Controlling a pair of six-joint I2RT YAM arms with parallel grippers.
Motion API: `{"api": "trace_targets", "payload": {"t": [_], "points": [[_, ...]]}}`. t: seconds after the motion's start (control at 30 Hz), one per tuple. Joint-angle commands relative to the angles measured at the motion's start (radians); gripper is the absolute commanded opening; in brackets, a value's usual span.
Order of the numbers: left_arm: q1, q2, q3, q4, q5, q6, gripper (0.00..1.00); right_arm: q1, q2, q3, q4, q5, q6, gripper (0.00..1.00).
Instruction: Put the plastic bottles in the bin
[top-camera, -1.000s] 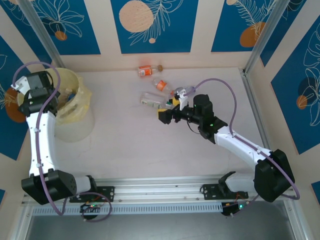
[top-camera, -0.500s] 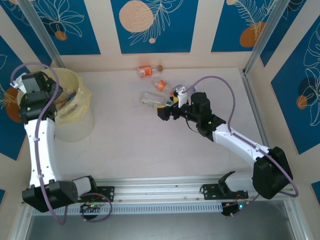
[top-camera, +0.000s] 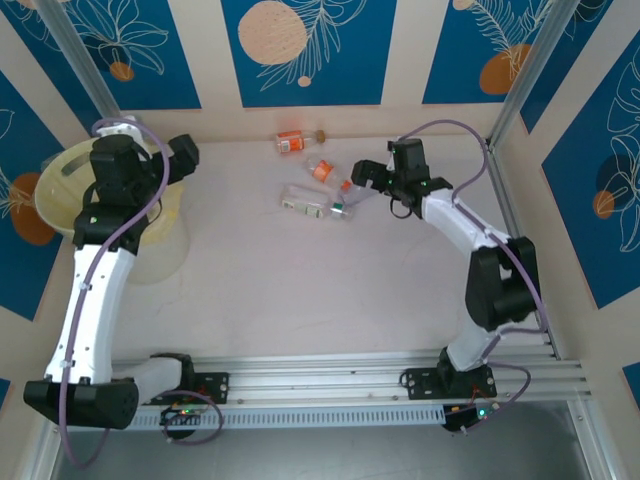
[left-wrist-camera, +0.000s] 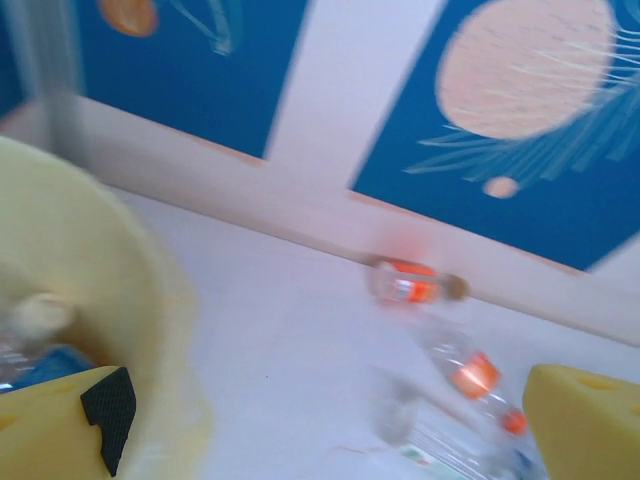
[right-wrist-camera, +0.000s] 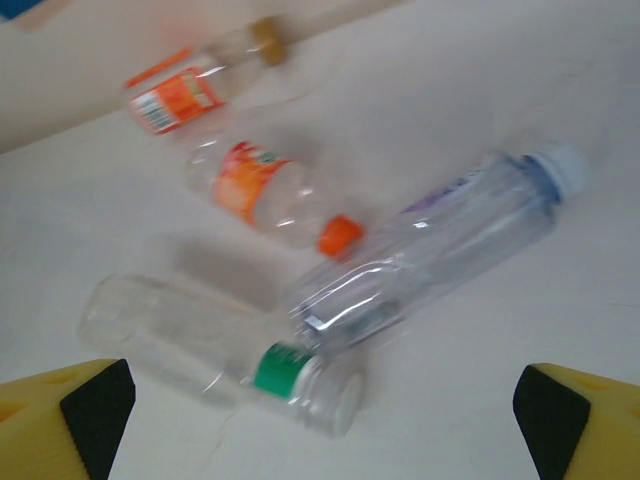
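Bottles left on the table: four plastic bottles (right-wrist-camera: 300, 250) lay on their sides in a loose cluster, just ahead of the right pincer (right-wrist-camera: 320, 425) and between the lines of its two fingers.
Nearest bottle: the white-capped bottle (right-wrist-camera: 440, 245) lay slantwise, ahead and slightly right of the pincer's centre. Its base rested against the green-labelled bottle (right-wrist-camera: 225, 355), which lay ahead-left and closest to the left finger.
Farther bottles: the orange-capped bottle (right-wrist-camera: 265, 190) lay beyond those two, with its cap just beside the white-capped one. The brown-capped bottle (right-wrist-camera: 185, 95) lay farthest ahead, near the wall.
Right pincer: its jaws were spread wide and held nothing. The spread was probably meant to let a bottle's round body pass between the pads.
Likely snag: the near bottles touched, so closing on one could roll or nudge its neighbour.
Bin: the bin (left-wrist-camera: 110, 280) stood beside and below the left pincer (left-wrist-camera: 320, 430), on the side of its left finger. A blurred bottle with blue on it (left-wrist-camera: 45, 365) lay inside.
Left pincer: its jaws were wide apart and empty, and it faced the table cluster, which lay well ahead of it.
Progress: part done, judging by the four bottles not yet binned.
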Motion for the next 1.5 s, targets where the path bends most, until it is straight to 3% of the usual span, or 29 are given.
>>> {"api": "trace_targets", "payload": {"t": [0.0,0.13,0.27,0.47,0.77,0.87,1.0,1.13,1.27,1.47], "points": [[-0.007,0.016,-0.064,0.159,0.259,-0.037,1.00,-0.017,0.099,0.104,-0.151,0.054,0.136,0.99],[-0.007,0.044,-0.092,0.173,0.329,-0.026,1.00,-0.024,0.242,0.263,-0.264,0.173,0.330,0.92],[-0.007,0.045,-0.120,0.170,0.327,-0.003,1.00,-0.034,0.391,0.454,-0.434,0.241,0.485,0.92],[-0.007,0.034,-0.169,0.187,0.312,0.021,1.00,-0.030,0.596,0.725,-0.588,0.255,0.580,0.88],[-0.006,0.023,-0.182,0.165,0.250,0.083,1.00,-0.033,0.727,0.829,-0.612,0.217,0.669,0.82],[-0.006,0.021,-0.192,0.175,0.259,0.083,1.00,-0.032,0.760,0.857,-0.633,0.227,0.682,0.74],[-0.006,0.025,-0.195,0.185,0.293,0.080,1.00,-0.033,0.704,0.754,-0.588,0.273,0.712,0.61],[-0.008,0.030,-0.214,0.234,0.378,0.052,1.00,-0.039,0.541,0.506,-0.425,0.308,0.700,0.52],[-0.049,0.045,-0.213,0.262,0.507,0.104,1.00,-0.043,0.356,0.270,-0.298,0.338,0.671,0.49],[-0.156,0.060,-0.231,0.278,0.467,0.137,1.00,-0.040,0.065,-0.075,-0.087,0.330,0.542,0.48]]}}
